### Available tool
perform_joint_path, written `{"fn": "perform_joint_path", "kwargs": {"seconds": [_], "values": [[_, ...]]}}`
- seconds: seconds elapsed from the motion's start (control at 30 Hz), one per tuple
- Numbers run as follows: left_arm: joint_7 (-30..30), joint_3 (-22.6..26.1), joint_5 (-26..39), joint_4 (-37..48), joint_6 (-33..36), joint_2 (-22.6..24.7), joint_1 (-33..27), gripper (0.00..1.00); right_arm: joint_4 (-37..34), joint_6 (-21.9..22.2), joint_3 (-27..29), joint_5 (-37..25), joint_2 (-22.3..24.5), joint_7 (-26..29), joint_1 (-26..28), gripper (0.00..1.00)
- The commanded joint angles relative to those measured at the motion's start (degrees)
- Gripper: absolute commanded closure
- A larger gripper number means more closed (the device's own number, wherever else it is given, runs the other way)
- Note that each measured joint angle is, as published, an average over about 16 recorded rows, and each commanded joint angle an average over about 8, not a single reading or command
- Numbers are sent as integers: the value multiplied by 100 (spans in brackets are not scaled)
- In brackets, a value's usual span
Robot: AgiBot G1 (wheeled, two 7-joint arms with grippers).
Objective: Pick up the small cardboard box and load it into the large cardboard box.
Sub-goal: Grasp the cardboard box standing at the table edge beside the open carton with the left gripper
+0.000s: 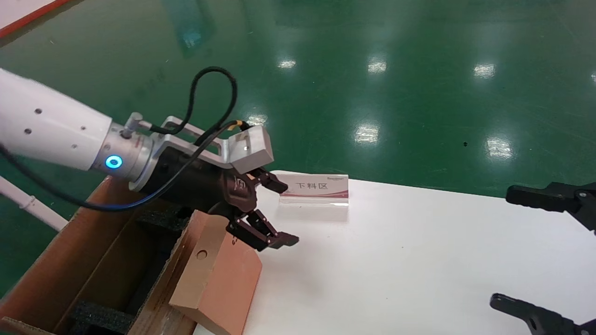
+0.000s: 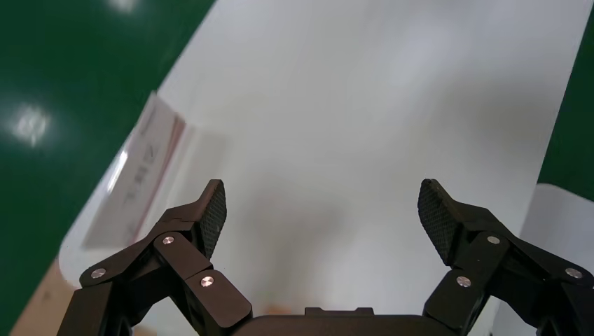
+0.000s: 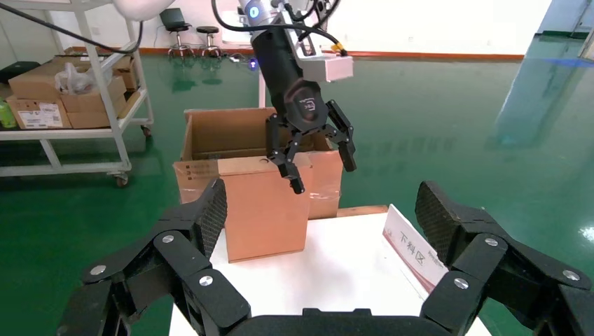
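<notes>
The small cardboard box (image 1: 219, 279) stands on edge at the table's left edge, against the wall of the large cardboard box (image 1: 70, 260), which shows black foam inside. My left gripper (image 1: 284, 213) hovers open just above the small box's top corner, nothing between its fingers. In the left wrist view the left gripper (image 2: 322, 210) has only white table between its pads. The right wrist view shows the small box (image 3: 259, 203) upright before the large box (image 3: 224, 129), with the left gripper (image 3: 323, 175) at its top edge. My right gripper (image 1: 505, 246) is parked open at the table's right side, and in its own view the right gripper (image 3: 322, 210) holds nothing.
A white sign with red trim (image 1: 314, 190) stands at the table's far edge, near the left gripper. The white table (image 1: 419, 260) extends to the right. A trolley with cartons (image 3: 63, 91) stands on the green floor behind.
</notes>
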Motion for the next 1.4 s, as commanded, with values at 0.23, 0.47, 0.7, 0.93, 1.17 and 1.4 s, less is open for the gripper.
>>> {"fn": "perform_joint_path", "kwargs": {"seconds": [0.23, 0.47, 0.7, 0.93, 1.17, 1.4], "values": [[-1163, 1044, 523, -3, 146, 53, -935, 0, 0, 1, -3, 2, 1, -2, 1, 0], [-2109, 2229, 760, -14, 190, 122, -1762, 0, 0, 3, -6, 4, 3, -3, 1, 0], [-2983, 3589, 688, -14, 206, 313, -2599, 0, 0, 4, -9, 6, 4, -5, 2, 0], [-3763, 4971, 475, -7, 200, 660, -3355, 0, 0, 5, -12, 8, 5, -6, 3, 0], [-4362, 6142, 189, -5, 148, 1037, -3812, 0, 0, 7, -15, 10, 6, -8, 3, 0], [-4730, 6833, 48, 0, -3, 1335, -4008, 0, 0, 8, -18, 12, 7, -9, 4, 0]]}}
